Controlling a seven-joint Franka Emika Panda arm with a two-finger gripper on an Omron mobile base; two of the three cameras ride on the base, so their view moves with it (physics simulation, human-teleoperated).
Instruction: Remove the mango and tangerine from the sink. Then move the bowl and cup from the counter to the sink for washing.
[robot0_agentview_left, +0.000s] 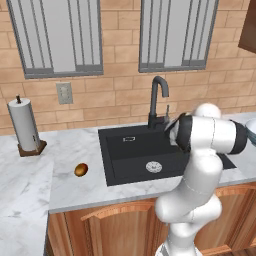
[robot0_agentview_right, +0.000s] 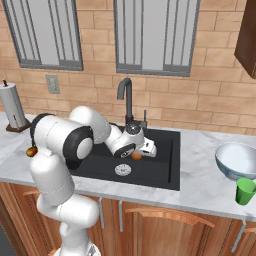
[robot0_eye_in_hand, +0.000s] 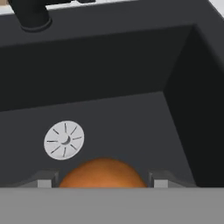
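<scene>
Step in hand: taking the tangerine (robot0_eye_in_hand: 103, 173) out of the sink (robot0_agentview_left: 120, 167); judged from the mango (robot0_agentview_left: 81, 169) already lying on the desk (robot0_agentview_left: 75, 187) left of the basin.
Doing it well: lower until the 2 fingers sit level with the fruit's widest part, centre it between them, then squeeze gently; a round fruit is likely to roll or pop out if caught high or off-centre. Lift straight up past the basin wall before swinging to the desk.
Claw (robot0_agentview_right: 141, 153): closed, above the basin floor, 1 fingertip (robot0_eye_in_hand: 43, 180) on each side of the tangerine.
Contact: the fruit fills the space between the fingers, which grip it.
Tangerine: held above the sink floor, between the fingers.
Mango: out of the sink, on the desk, near its front-left corner.
Cup (robot0_agentview_right: 245, 191): green, on the desk right of the sink, near the front edge.
Bowl (robot0_agentview_right: 237, 160): just behind the cup.
Tap (robot0_agentview_right: 126, 97): black, behind the basin.
</scene>
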